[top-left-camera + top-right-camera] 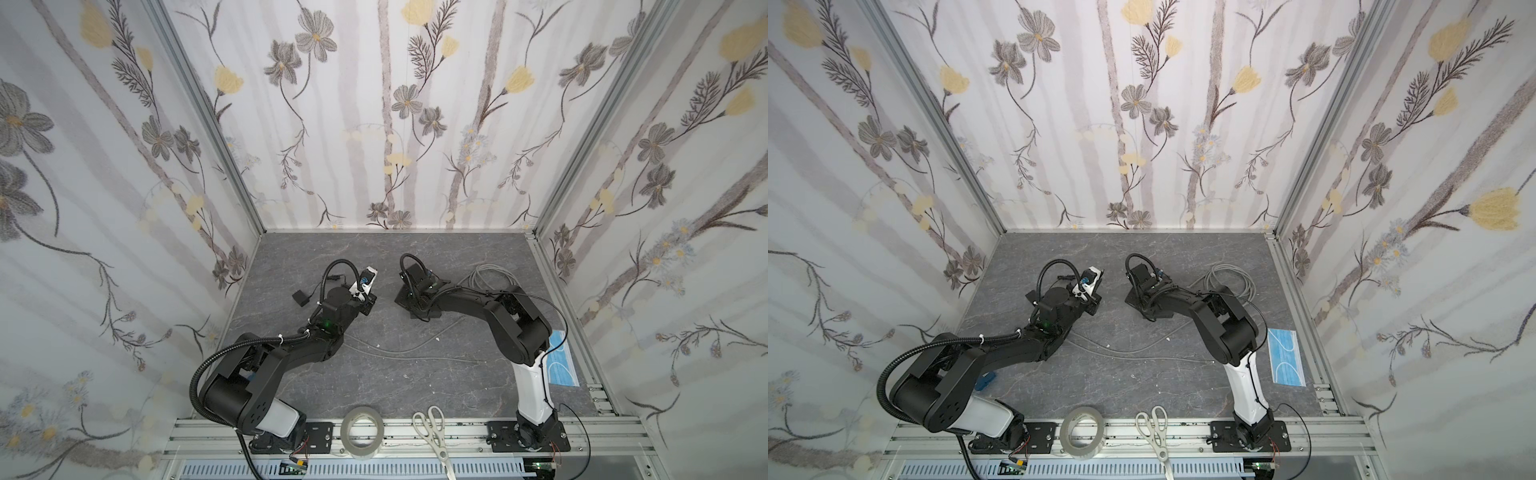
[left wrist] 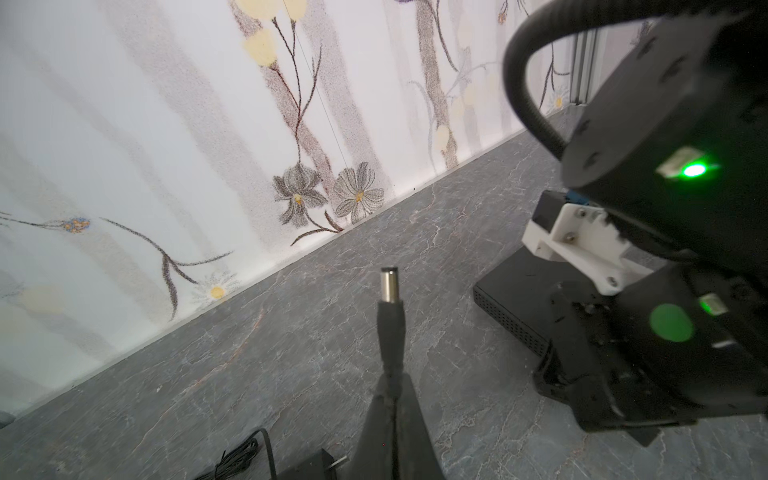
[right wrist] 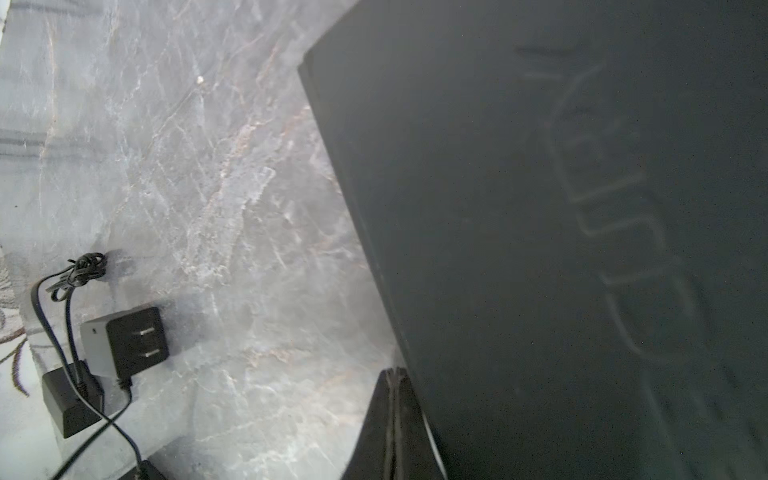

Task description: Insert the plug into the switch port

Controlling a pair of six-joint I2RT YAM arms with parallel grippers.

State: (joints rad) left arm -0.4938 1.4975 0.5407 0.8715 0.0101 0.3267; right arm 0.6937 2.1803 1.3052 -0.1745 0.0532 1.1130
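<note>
Here was the left end effector, clenched on the black barrel plug with a silver tip — fingers pinched tight on its rubber collar, with the metal tip sticking out past them toward the flowered back wall. The flat black switch box lay on the grey marble-patterned counter near that plug, off to one side of it, and the two were not touching. No port showed from this angle. In both top views the left end effector stood just left of the switch box, with a bare strip of counter between them.

Over at the switch box, the right end effector had its fingers pressed flat together with nothing between them. Its tips were just beside the box's edge — whether they touched it was too close to judge. The box's lettered top filled most of the right wrist view.

Left of the switch box, beyond the left end effector, a black two-pronged power adapter lay on its side, with its thin black cord bundled beside it. Right of the switch box sat a loose coil of grey cable.
</note>
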